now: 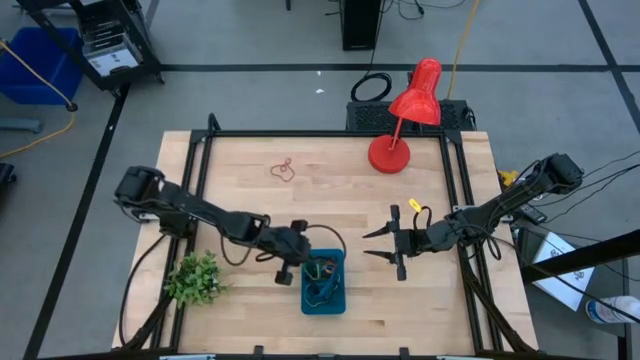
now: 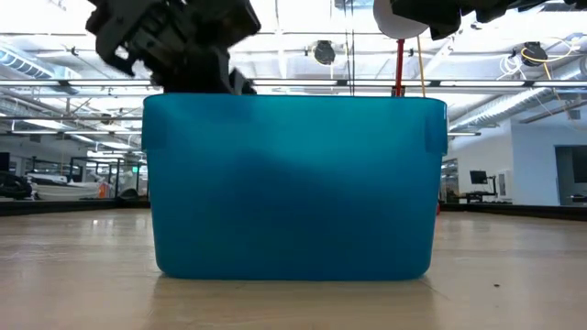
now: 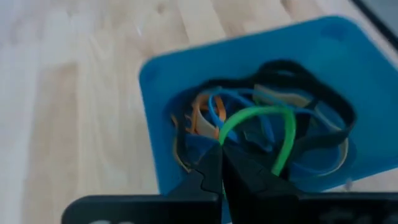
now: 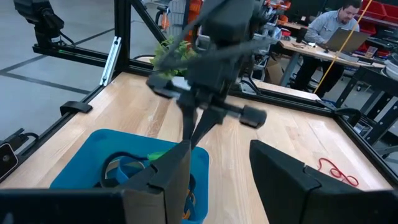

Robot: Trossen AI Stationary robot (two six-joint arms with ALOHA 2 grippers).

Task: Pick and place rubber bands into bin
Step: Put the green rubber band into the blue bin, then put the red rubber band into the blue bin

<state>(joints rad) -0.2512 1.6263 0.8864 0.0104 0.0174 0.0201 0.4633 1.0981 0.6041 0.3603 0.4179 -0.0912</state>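
One green rubber band (image 3: 268,127) hangs pinched in the closed left end effector (image 3: 222,163).

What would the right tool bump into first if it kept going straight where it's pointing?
Probably the left tool, which hangs over the bin right ahead of the right tool; depth is hard to judge.

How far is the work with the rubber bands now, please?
Done: several bands already lie in the bin. In hand: the left gripper, fingers shut on the green band, is over the bin. Left: a red band lies on the table. The right gripper waits open beside the bin.
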